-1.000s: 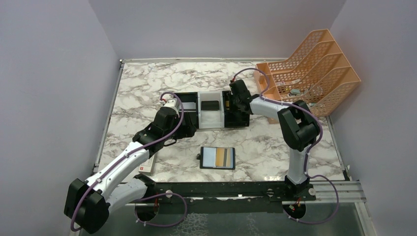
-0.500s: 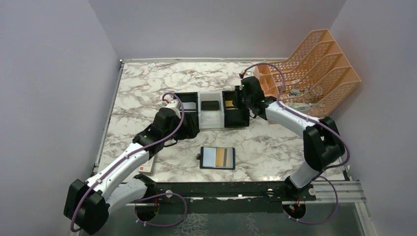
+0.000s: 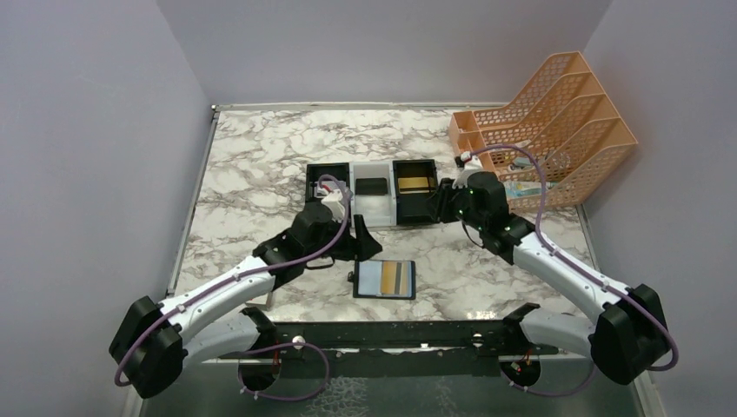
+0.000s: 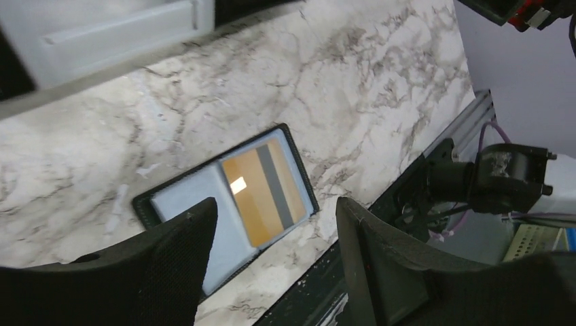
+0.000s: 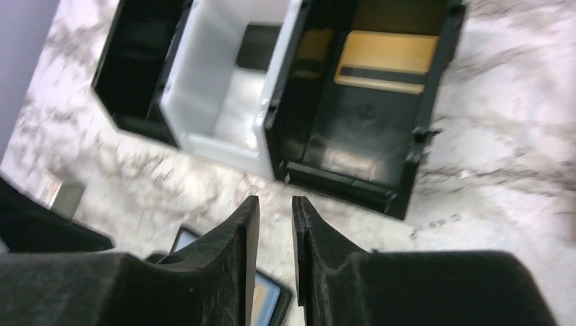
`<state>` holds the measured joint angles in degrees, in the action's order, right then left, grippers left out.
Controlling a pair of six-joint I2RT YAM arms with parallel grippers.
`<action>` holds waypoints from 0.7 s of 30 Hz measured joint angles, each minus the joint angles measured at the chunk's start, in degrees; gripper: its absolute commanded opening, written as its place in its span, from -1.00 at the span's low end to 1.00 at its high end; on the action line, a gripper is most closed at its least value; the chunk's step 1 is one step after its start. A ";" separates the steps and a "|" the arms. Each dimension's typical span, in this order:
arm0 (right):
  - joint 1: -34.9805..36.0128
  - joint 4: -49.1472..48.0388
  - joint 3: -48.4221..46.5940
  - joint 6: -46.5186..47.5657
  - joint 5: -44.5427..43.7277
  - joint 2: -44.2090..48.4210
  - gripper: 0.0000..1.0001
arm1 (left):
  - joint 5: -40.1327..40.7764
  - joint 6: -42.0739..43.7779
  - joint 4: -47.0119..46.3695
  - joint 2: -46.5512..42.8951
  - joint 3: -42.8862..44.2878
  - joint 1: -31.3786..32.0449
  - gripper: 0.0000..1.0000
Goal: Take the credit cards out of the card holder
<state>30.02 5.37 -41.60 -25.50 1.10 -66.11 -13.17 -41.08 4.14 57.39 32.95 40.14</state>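
- The card holder (image 3: pixel 384 280) lies open and flat on the marble surface (image 3: pixel 252 174) near its front edge. Its long axis runs left to right, and a gold-tan striped card (image 4: pixel 263 190) sits in its right-hand pocket panel.
- The left end effector (image 4: pixel 273 202) hangs just beyond the holder's far left corner, jaws wide apart and holding nothing. In the wrist view the holder lies straight ahead between the fingers, making this plainly the nearer arm.
- The right end effector (image 5: pixel 275 204) hovers off the right side of the three-compartment tray (image 3: pixel 375 213), jaws barely parted with nothing between them.
- In the tray, a gold card (image 3: pixel 415 183) rests in the right black compartment and a dark flat item (image 3: pixel 373 186) in the white middle one.
- The striped card looks to be the next pick, most likely for the left arm.
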 measured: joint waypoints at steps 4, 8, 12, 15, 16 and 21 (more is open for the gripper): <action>0.00 -3.13 6.10 -1.53 7.87 3.93 -0.79 | 5.31 -3.63 -5.20 3.06 -1.01 7.72 0.03; 0.02 -4.33 12.28 -3.13 13.73 7.15 -0.81 | 11.96 -7.82 -10.01 6.62 -2.91 12.85 -0.14; 0.02 -3.69 15.85 -3.21 16.00 10.56 -0.81 | 17.38 -11.08 -15.04 12.90 -3.15 16.70 -0.24; 0.02 -2.73 18.10 -3.19 16.96 13.99 -0.81 | 20.28 -12.59 -16.50 18.78 -1.84 19.39 -0.28; 0.02 -2.29 18.67 -3.19 17.31 14.86 -0.81 | 21.24 -13.09 -16.90 20.04 -1.57 20.11 -0.29; 0.02 -2.08 22.58 -4.15 20.28 18.16 -0.81 | 25.55 -15.13 -17.70 21.81 -1.57 21.94 -0.31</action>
<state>30.04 3.29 -19.03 -29.65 21.39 -47.94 12.38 -56.21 -13.56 79.20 31.38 62.08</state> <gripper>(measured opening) 0.095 0.348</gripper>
